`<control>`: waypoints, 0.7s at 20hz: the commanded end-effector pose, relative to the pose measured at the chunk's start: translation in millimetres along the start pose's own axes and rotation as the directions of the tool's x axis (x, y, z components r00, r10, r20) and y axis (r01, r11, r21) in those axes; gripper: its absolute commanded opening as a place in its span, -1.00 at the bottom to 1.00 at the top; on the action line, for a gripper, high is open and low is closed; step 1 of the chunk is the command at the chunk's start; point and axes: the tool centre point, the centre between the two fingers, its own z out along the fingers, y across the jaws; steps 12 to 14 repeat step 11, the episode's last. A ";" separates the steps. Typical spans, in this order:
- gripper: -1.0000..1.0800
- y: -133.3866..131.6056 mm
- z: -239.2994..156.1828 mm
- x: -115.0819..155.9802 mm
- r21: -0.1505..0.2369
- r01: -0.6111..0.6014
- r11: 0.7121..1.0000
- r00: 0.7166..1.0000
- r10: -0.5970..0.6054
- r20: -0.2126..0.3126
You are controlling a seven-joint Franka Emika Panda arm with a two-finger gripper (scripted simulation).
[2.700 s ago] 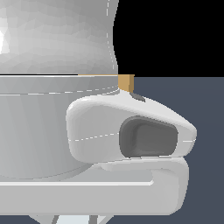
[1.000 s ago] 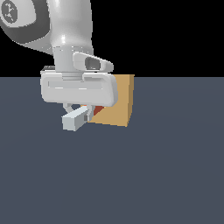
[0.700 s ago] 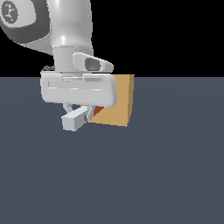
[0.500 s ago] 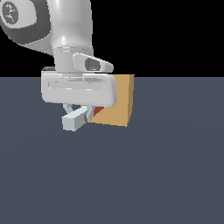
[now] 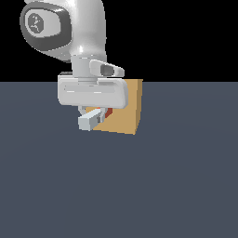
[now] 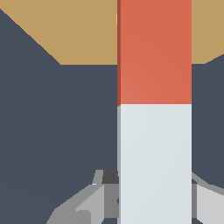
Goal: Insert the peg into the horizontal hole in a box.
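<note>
The peg [image 5: 91,120] lies level, its pale grey-white end toward the exterior view's left and its orange-red part [image 5: 108,113] against the broad face of the tan box [image 5: 128,109]. My gripper [image 5: 96,115] hangs over it, shut on the white part. In the wrist view the peg [image 6: 155,131] runs lengthwise between my fingers [image 6: 109,192], and its red end crosses over the tan box [image 6: 74,30] and out of the picture. The hole is hidden behind the peg and my hand.
The box stands on a flat dark blue-grey floor [image 5: 176,176] that stretches all round it. The white arm [image 5: 69,28] rises above the hand at the exterior view's left.
My hand and the peg have shifted toward the exterior view's right, closer to the box face. The box has stayed put.
</note>
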 end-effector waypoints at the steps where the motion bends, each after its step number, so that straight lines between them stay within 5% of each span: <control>1: -1.00 0.4 -1.3 21.2 -0.003 0.001 1.000 1.000 -0.001 -0.001; 7: -1.00 1.5 -2.1 54.1 -0.004 0.001 1.000 1.000 -0.001 -0.002; 14: -1.00 2.0 -2.0 60.6 -0.004 0.001 1.000 1.000 -0.001 -0.002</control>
